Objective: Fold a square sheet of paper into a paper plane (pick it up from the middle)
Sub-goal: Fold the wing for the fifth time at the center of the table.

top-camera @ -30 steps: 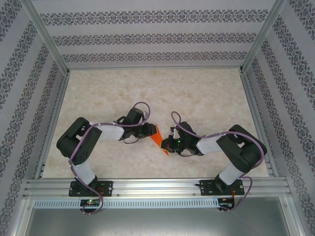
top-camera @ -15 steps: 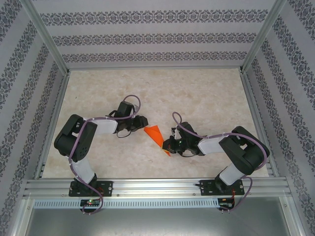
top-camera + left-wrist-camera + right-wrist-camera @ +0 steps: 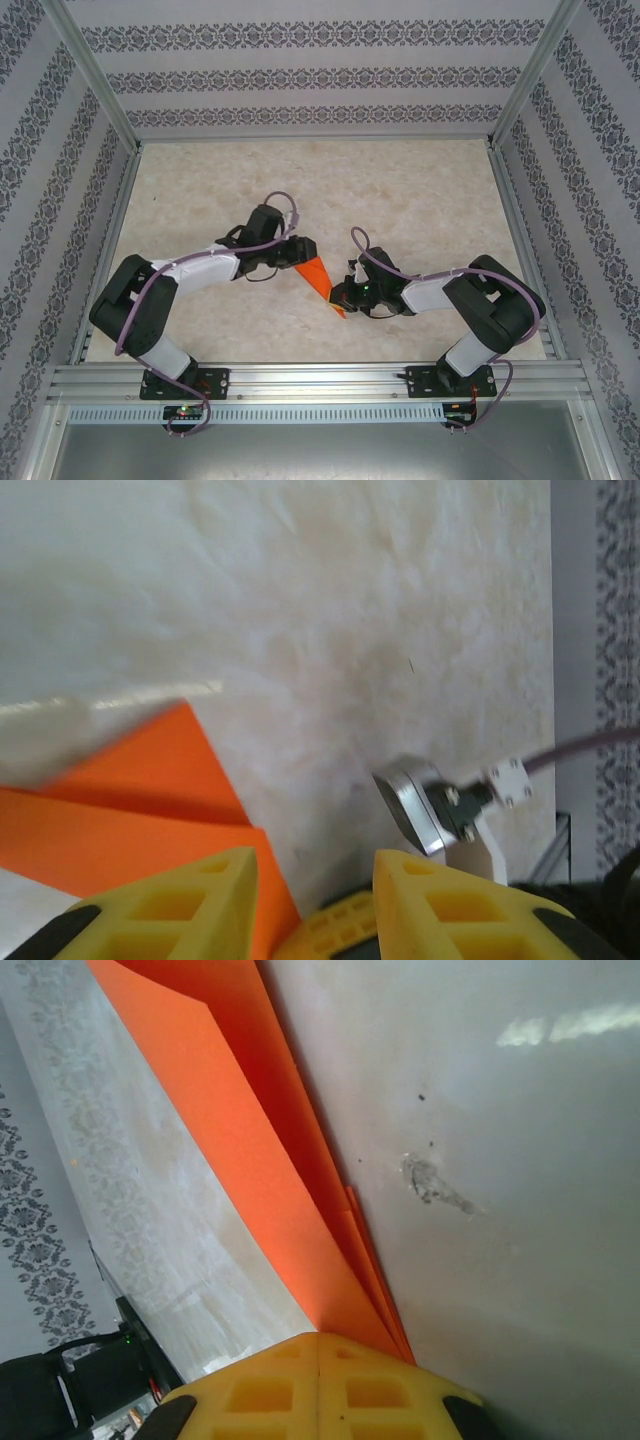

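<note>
Orange paper plane (image 3: 316, 276), partly folded into a narrow wedge, lies on the marble table (image 3: 410, 195) at the centre of the top view. The right gripper (image 3: 340, 298) is clamped on its lower pointed end, layers fanning out from the closed fingers. The left gripper (image 3: 303, 252) stands at the wide upper end, fingers apart and holding nothing.

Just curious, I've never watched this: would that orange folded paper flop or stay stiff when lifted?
Probably fairly stiff lengthwise: the paper plane shows several stacked layers and a sharp crease. Likely very light, so a nudge from the left tool could slide it across the smooth table.
</note>
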### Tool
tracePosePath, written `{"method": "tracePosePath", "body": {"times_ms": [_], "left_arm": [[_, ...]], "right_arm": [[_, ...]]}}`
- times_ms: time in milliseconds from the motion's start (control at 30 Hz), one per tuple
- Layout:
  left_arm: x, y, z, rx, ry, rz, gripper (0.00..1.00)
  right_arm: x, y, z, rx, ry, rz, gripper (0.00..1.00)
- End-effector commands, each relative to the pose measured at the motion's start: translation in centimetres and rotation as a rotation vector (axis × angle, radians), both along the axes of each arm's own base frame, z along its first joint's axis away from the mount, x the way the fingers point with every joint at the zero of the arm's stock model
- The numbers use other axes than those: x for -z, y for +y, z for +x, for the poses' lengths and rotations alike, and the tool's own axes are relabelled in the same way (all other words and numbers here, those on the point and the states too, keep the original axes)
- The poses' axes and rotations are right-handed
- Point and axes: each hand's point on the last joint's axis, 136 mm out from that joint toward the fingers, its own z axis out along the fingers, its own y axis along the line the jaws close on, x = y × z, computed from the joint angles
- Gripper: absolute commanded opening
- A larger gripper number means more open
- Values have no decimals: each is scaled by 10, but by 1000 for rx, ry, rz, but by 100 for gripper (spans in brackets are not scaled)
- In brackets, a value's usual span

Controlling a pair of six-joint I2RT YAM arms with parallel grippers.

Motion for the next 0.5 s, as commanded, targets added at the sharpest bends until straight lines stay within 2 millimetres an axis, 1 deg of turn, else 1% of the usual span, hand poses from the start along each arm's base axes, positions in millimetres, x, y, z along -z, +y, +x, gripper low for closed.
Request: {"method": "tracePosePath", "body": {"times_ms": [0, 67, 200, 300, 367, 467], "left_arm": [[14, -19, -9, 22, 25, -3, 36], [25, -24, -12, 30, 41, 12, 36], [52, -25, -11, 23, 73, 52, 36], [75, -15, -8, 12, 93, 160, 34], [84, -11, -8, 18, 104, 202, 32], [88, -6, -11, 22, 112, 232, 32]], "right_arm": [[30, -14, -14, 39, 109, -97, 3], [26, -12, -12, 44, 105, -79, 3], [12, -7, -6, 47, 79, -51, 4], [4, -6, -6, 42, 63, -42, 5], [-4, -3, -4, 36, 50, -24, 5], [-17, 4, -1, 13, 32, -3, 6]]}}
